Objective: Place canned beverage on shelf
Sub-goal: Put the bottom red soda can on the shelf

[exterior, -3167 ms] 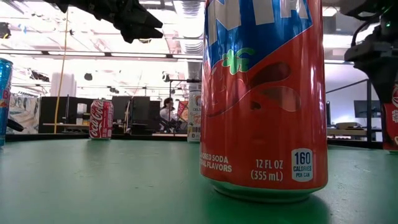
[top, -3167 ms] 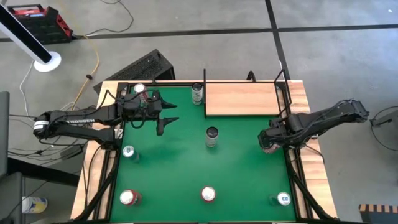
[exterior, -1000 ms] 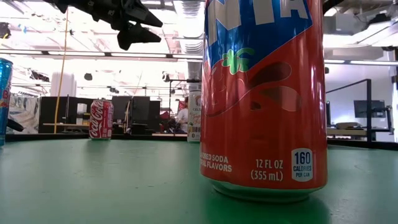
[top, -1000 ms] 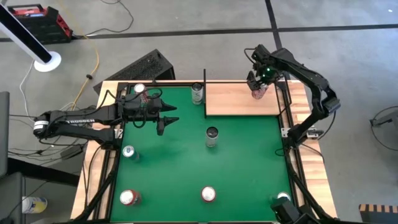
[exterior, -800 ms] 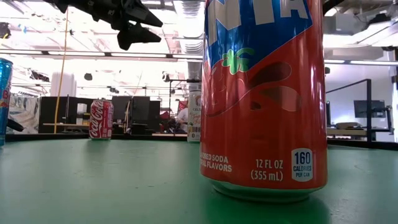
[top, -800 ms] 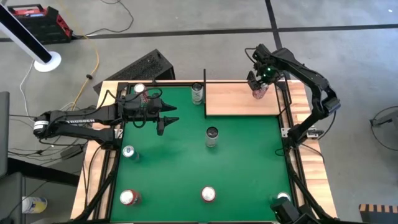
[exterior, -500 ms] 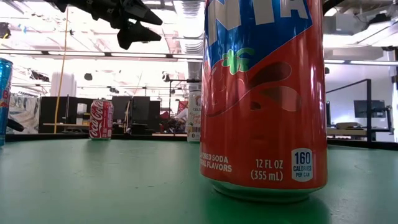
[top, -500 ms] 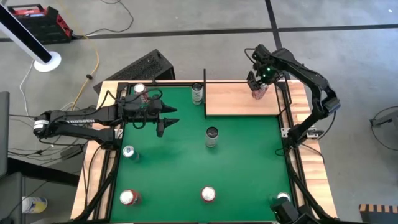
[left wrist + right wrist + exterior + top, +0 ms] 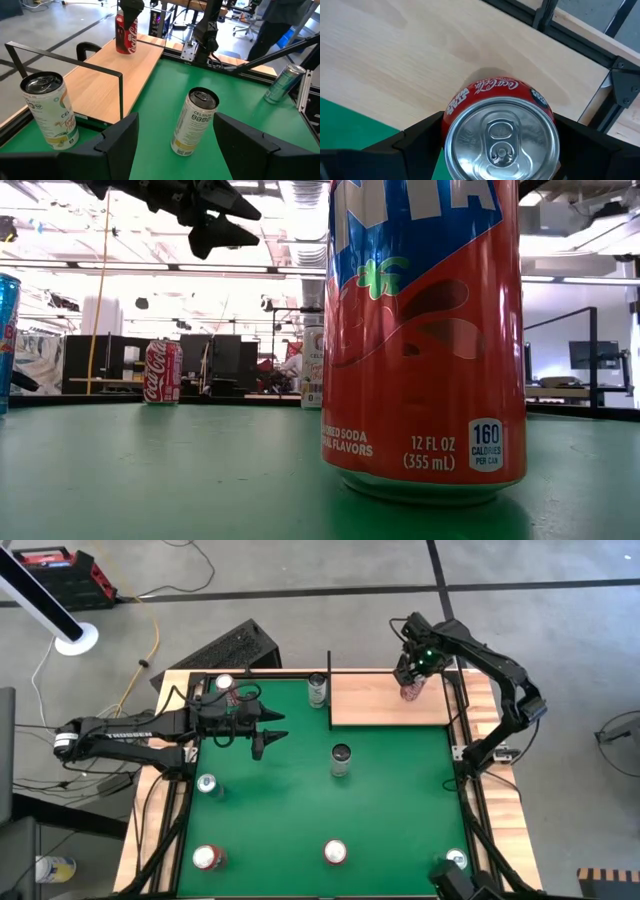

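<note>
Right arm is doing the work here: the right gripper [image 9: 413, 680] is sitting over the far right corner of the shelf [image 9: 375, 702] with the red cola can [image 9: 500, 135] between its fingers. From the right wrist view, the fingers are sitting wide on both sides of the can, and I honestly can't tell if they're pressing it or have just let go. In the left wrist view the can [image 9: 125, 34] is standing upright on the bare wood, near the back edge, with the gripper on top of it, so it looks like it's resting on the shelf.

If I were running this step, I'd be making sure the can is sitting flat before spreading the fingers any more, then pulling straight up so neither finger is dragging the can sideways. The black corner rod [image 9: 450, 690] is close by, so I'd avoid swinging out that way on the retreat. Cans are tall and narrow, so a small nudge on exit could tip it.

The left gripper [image 9: 268, 727] is hanging partly open above the green felt [image 9: 400, 810], near the back left, holding nothing. A pale can [image 9: 318, 690] is standing just beside the shelf's left edge and another can [image 9: 341, 759] is mid-table, both well away from the action.
</note>
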Controlling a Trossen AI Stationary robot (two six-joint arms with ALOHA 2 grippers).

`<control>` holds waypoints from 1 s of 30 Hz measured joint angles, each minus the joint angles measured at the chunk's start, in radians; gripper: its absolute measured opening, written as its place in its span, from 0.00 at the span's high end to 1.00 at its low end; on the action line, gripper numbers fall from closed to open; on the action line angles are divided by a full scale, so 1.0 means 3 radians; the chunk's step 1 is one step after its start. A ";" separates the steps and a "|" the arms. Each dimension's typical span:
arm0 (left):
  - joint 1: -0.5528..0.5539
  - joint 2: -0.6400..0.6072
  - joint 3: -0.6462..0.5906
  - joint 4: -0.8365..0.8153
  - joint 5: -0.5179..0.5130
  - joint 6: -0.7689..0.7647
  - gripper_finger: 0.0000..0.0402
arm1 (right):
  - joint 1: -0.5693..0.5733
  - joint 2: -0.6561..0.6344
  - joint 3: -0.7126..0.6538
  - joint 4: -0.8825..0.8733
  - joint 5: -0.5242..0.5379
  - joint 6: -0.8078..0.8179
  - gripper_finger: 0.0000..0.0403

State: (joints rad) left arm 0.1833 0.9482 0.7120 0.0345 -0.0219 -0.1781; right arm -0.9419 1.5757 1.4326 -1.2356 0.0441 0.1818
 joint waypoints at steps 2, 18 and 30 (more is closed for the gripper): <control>0.0000 0.0000 0.0000 0.0000 0.0000 0.0002 0.40 | 0.0025 0.0005 0.0000 0.0022 0.0001 0.0013 0.10; 0.0001 0.0000 0.0000 0.0000 0.0034 0.0004 0.40 | 0.0413 0.0215 0.0003 0.0209 0.0004 0.0127 0.11; -0.0001 0.0001 -0.0001 0.0001 0.0051 0.0068 0.40 | 0.0386 0.0215 0.0100 0.0089 -0.0095 0.0101 0.04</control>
State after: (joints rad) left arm 0.1829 0.9485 0.7116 0.0349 -0.0066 -0.1576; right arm -0.8261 1.6401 1.4626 -1.2090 0.0155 0.2122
